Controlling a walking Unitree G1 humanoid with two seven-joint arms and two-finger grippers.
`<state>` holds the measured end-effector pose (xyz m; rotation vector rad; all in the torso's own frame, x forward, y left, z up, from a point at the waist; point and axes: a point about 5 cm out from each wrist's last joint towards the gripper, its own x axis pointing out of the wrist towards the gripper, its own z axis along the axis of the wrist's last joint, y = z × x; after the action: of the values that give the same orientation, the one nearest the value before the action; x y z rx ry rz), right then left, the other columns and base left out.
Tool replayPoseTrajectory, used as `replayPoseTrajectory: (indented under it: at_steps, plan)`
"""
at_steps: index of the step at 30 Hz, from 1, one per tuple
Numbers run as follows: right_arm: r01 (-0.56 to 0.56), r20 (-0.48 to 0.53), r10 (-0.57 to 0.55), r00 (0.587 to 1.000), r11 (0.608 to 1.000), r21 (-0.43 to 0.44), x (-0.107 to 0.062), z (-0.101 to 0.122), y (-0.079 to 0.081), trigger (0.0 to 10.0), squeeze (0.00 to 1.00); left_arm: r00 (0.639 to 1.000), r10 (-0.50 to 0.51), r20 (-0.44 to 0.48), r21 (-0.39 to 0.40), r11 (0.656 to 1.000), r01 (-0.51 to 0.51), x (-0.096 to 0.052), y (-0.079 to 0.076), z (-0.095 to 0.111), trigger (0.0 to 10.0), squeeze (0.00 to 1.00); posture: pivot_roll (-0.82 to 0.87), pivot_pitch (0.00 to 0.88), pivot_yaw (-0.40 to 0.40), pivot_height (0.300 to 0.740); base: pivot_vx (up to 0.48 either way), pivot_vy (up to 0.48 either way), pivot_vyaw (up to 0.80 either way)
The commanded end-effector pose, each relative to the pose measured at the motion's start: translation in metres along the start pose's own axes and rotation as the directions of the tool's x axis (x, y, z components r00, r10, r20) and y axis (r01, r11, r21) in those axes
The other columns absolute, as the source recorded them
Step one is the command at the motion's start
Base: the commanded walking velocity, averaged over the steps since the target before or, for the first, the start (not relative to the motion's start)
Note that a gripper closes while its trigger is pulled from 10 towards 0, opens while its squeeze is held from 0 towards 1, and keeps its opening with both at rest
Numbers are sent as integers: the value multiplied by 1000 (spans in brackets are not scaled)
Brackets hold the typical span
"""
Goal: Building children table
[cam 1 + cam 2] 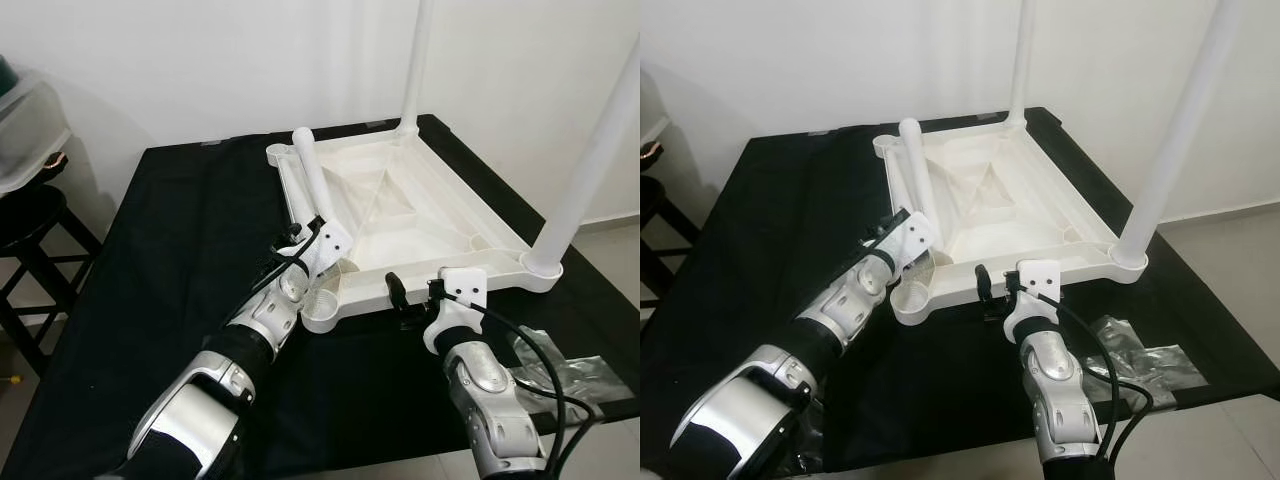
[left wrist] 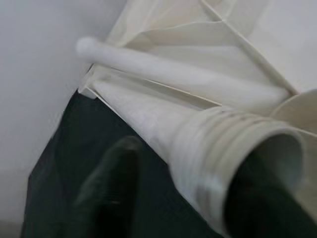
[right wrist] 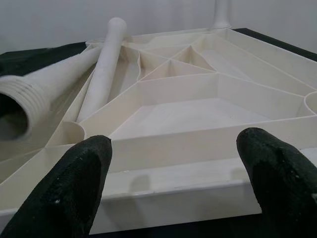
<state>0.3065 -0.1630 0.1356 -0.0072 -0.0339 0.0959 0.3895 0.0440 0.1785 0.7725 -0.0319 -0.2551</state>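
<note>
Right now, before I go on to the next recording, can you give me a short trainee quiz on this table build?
1. How many legs stand upright in the upturned tabletop?
2. True or false: the right hand is shut on the tabletop's rim.
3. Which hand is at the loose threaded leg: A left hand, B right hand?

Key: 1. Two. 2. False; its fingers are spread open before the near rim. 3. A.

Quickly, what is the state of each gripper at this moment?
Left gripper: open by a loose table leg near its threaded end.
Right gripper: open, holding nothing, fingers apart at the near edge of the upturned tabletop.
</note>
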Motion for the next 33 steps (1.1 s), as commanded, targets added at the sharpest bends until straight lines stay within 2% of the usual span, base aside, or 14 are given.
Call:
replayPoseTrajectory:
  at_steps: [1, 10, 15, 17, 19, 20, 22, 23, 25, 26, 27, 29, 31, 33]
  plan:
    - [-3, -9, 3, 1000, 1000, -1, 0, -1, 3, 10000, 0, 999, 40, -18, 15, 999, -40, 1, 7, -5, 0, 0, -59, 76, 80, 740, 0, 0, 0]
    - [-1, -7, 1, 1000, 1000, -1, 1, 0, 3, 10000, 0, 994, 109, 1, -1, 994, -109, 5, 22, -3, 0, 0, -58, 73, 79, 740, 0, 0, 0]
    - [-16, 23, 16, 1000, 999, 36, 3, 7, 3, 10000, 0, 981, 188, 39, -105, 978, -183, 4, 51, -3, 0, 0, -54, 73, 80, 740, 0, 0, 0]
    - [-16, 23, 16, 1000, 999, 36, 3, 7, 3, 10000, 0, 981, 188, 39, -105, 978, -183, 4, 51, -3, 0, 0, -54, 73, 80, 740, 0, 0, 0]
    - [-41, 45, 38, 998, 997, 59, 4, 12, 5, 10000, 0, 976, 211, 55, -151, 968, -200, 2, 62, -4, 0, 0, -54, 73, 80, 740, 0, 0, 0]
    - [-77, 76, 70, 995, 993, 89, 5, 20, 7, 10000, 0, 970, 226, 85, -229, 952, -202, -1, 75, -5, 0, 0, -48, 71, 81, 740, 0, 0, 0]
    - [-160, 152, 134, 979, 972, 170, 9, 40, 10, 10000, 0, 949, 276, 150, -441, 878, -186, -13, 111, -8, 0, 0, -43, 70, 80, 740, 0, 0, 0]
    - [-160, 152, 134, 979, 972, 170, 9, 40, 10, 10000, 0, 949, 276, 150, -441, 878, -186, -13, 111, -8, 0, 0, -43, 70, 80, 740, 0, 0, 0]
    - [-225, 217, 172, 961, 941, 253, 11, 56, 10, 10000, 0, 918, 328, 223, -618, 776, -127, -30, 141, -9, 0, 0, -40, 65, 76, 740, 0, 0, 0]
    - [-225, 217, 172, 961, 941, 253, 11, 56, 10, 10000, 0, 918, 328, 223, -618, 776, -127, -30, 141, -9, 0, 0, -40, 65, 76, 740, 0, 0, 0]
    - [-284, 271, 200, 942, 904, 320, 13, 69, 10, 10000, 0, 882, 372, 291, -705, 706, -65, -46, 163, -8, 0, 0, -34, 62, 70, 740, 0, 0, 0]
    - [-284, 271, 200, 942, 904, 320, 13, 69, 10, 10000, 0, 882, 372, 291, -705, 706, -65, -46, 163, -8, 0, 0, -34, 62, 70, 740, 0, 0, 0]
    - [-345, 323, 224, 920, 854, 388, 14, 80, 11, 10000, 0, 845, 416, 336, -751, 660, -26, -61, 182, -9, 0, 0, -29, 60, 66, 740, 0, 0, 0]
    - [-345, 323, 224, 920, 854, 388, 14, 80, 11, 10000, 0, 845, 416, 336, -751, 660, -26, -61, 182, -9, 0, 0, -29, 60, 66, 740, 0, 0, 0]
